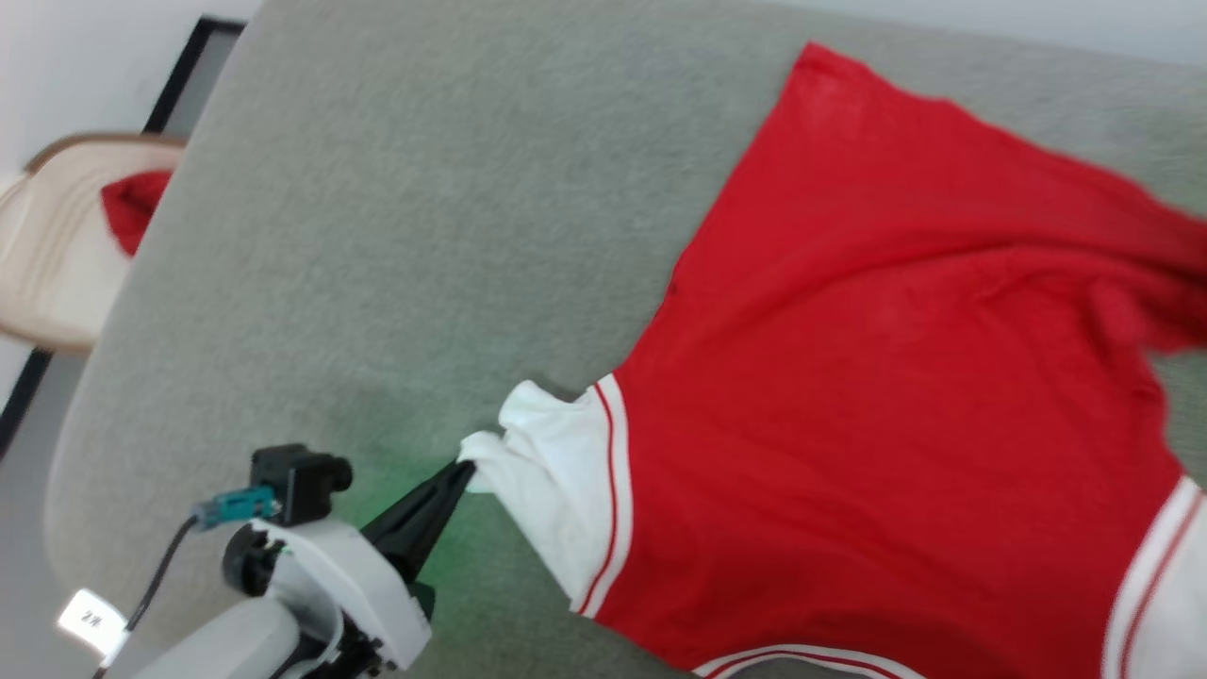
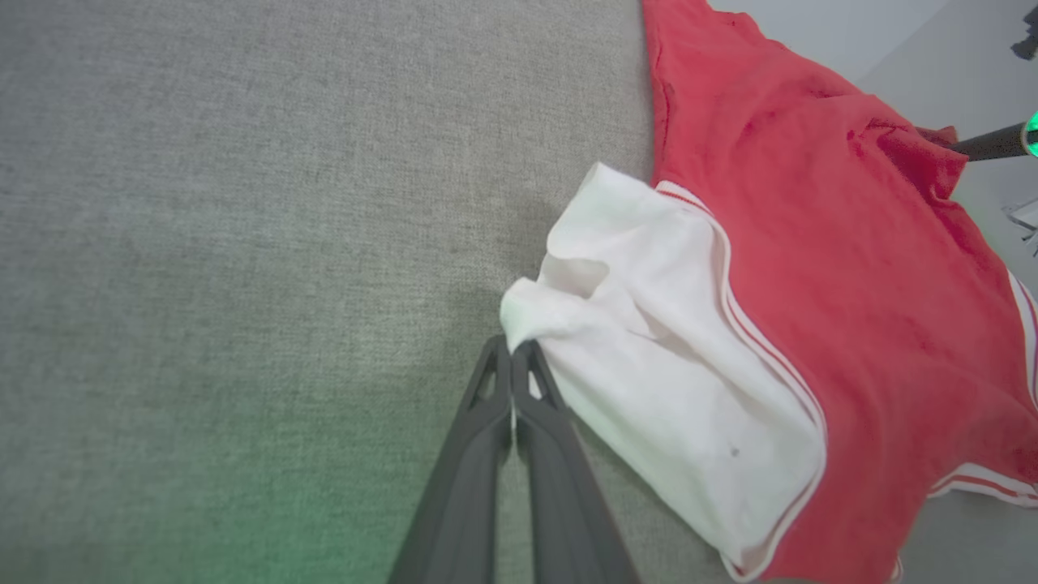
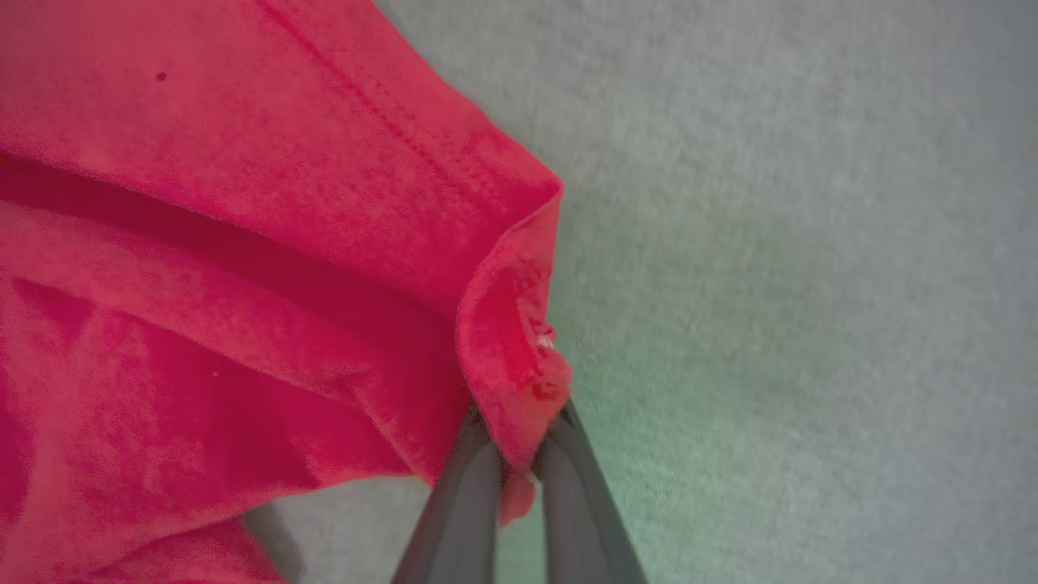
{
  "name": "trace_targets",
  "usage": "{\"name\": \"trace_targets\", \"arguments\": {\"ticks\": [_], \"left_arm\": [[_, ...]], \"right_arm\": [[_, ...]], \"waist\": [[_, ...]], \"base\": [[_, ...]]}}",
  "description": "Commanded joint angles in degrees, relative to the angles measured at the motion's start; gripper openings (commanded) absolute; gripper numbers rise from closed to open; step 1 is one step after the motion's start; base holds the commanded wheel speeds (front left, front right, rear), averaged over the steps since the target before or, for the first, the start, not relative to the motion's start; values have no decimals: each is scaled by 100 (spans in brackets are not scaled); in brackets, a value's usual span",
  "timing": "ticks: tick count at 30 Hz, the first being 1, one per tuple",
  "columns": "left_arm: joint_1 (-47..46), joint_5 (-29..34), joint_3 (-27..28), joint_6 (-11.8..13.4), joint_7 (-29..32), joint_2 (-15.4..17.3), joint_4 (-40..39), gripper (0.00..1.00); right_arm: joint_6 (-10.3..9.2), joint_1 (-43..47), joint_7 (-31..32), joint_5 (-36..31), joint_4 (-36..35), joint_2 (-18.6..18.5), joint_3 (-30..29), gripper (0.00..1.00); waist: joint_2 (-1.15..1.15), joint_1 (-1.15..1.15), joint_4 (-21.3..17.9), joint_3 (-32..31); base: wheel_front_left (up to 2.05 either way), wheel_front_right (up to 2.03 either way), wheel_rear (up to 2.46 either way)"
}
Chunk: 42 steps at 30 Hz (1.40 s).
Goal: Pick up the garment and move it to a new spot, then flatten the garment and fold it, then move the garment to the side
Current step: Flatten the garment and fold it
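The garment [image 1: 886,377], red with white short sleeves and red-striped trim, lies spread over the right half of the grey table [image 1: 396,236], lettering hidden. My left gripper [image 1: 462,471] is shut on the tip of the white sleeve [image 1: 547,471] at the lower middle of the head view; the left wrist view shows the garment [image 2: 811,268] with that sleeve [image 2: 665,365] pinched at my left gripper [image 2: 512,350]. In the right wrist view my right gripper [image 3: 519,438] is shut on a folded red corner of the garment [image 3: 511,341], lifted slightly off the table.
A beige chair [image 1: 52,255] stands beyond the table's left edge with a small plain red cloth bundle [image 1: 132,207] on it. The table's left and far parts are bare grey fabric. A dark-framed wall edge [image 1: 193,66] runs behind the chair.
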Motion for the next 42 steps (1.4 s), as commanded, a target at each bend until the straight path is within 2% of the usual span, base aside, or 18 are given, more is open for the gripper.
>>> {"name": "trace_targets", "arguments": {"ticks": [1, 9, 14, 23, 31, 33, 35, 36, 37, 42], "left_arm": [[104, -53, 19, 47, 8, 57, -28, 0], [446, -213, 136, 284, -14, 422, -348, 0], [630, -278, 189, 391, -31, 611, -545, 0], [803, -353, 240, 531, -47, 778, -778, 0], [874, -375, 228, 579, -56, 767, -836, 0], [878, -378, 226, 587, -61, 763, -840, 0], [909, -388, 228, 593, -73, 765, -844, 0], [929, -393, 231, 593, -81, 769, -848, 0], [942, -393, 230, 602, -85, 775, -854, 0], [1023, -396, 249, 635, -118, 802, -881, 0]], "right_arm": [[-6, 298, 73, 114, -59, -49, 41, 0], [-6, 1751, 78, 615, -1376, -298, -214, 0], [-6, 2717, 79, 698, -2082, -229, -739, 0], [-6, 4235, 330, 382, -3077, 358, -1784, 0], [-6, 4657, 524, -22, -3521, 916, -2266, 0], [-6, 4676, 612, -108, -3589, 990, -2353, 39], [-6, 4662, 721, -188, -3695, 1051, -2412, 91], [-6, 4651, 789, -233, -3752, 1072, -2451, 98], [-6, 4643, 865, -269, -3808, 1089, -2480, 100], [-6, 4562, 1252, -374, -4140, 1140, -2611, 100]], "waist": [[0, 0, -415, -405], [0, 0, -901, -728], [0, 0, -1153, -820], [0, 0, -1376, -880], [0, 0, -1429, -897], [0, 0, -1432, -915], [0, 0, -1445, -932], [0, 0, -1454, -939], [0, 0, -1462, -946], [0, 0, -1511, -983]], "base": [[0, 0, 0], [0, 0, 0], [0, 0, 0], [0, 0, 0], [0, 0, 0], [0, 0, 0], [0, 0, 0], [0, 0, 0], [0, 0, 0], [0, 0, 0]]}}
